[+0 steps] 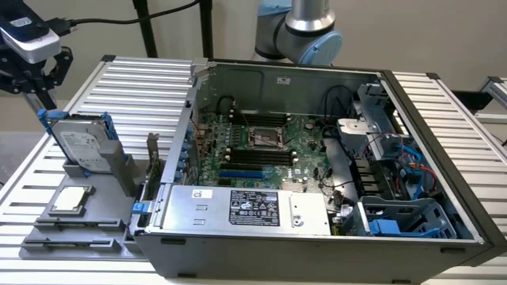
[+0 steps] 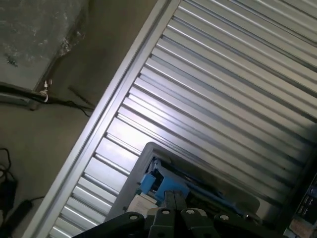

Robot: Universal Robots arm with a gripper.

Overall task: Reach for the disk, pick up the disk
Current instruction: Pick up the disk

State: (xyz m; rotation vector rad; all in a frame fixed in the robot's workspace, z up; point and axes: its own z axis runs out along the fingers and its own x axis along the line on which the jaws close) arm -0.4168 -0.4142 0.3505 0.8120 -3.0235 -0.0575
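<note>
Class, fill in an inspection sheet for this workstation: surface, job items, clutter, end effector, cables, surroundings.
Surface: ribbed aluminium table.
Job's things: disk upright in a grey holder, blue rails fitted.
Clutter: square chip on the holder; open computer case beside it.
End effector: at the disk's top blue rail; contact unclear.
Cables: black cable to the wrist; blue and red wires inside the case.
Surroundings: arm base behind the case; plain wall.
</note>
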